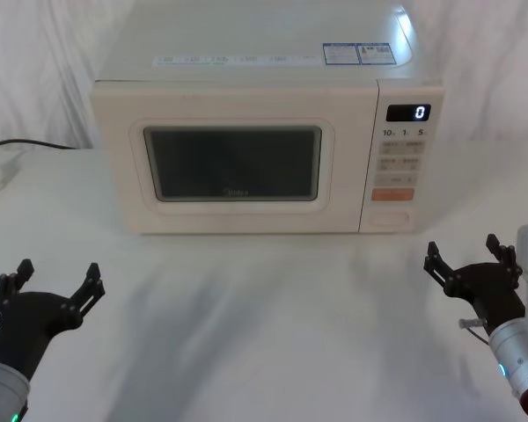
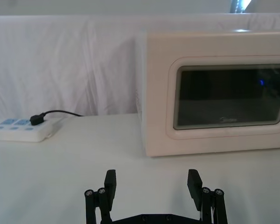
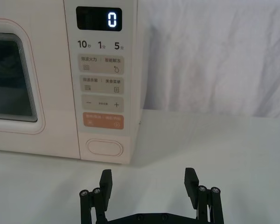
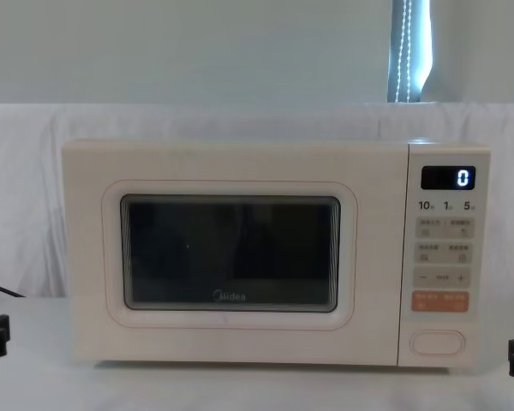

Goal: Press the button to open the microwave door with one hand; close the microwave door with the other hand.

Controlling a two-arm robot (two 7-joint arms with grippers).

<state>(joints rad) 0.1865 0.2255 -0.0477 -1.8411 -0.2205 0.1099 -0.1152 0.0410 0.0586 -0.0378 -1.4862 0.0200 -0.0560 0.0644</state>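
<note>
From the head, the microwave (image 1: 264,132) stands on the white table (image 1: 264,334), its door (image 1: 233,158) shut; the left gripper (image 1: 46,288) and right gripper (image 1: 471,259) hover before it, fingers spread. The right wrist faces the button (image 3: 104,148) at the panel's bottom. From the chest, the display (image 4: 448,177) reads 0.

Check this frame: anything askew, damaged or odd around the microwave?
Nothing stands out. The microwave sits square, the microwave door shut flush, display reading 0. The left gripper and right gripper are open, short of it.
</note>
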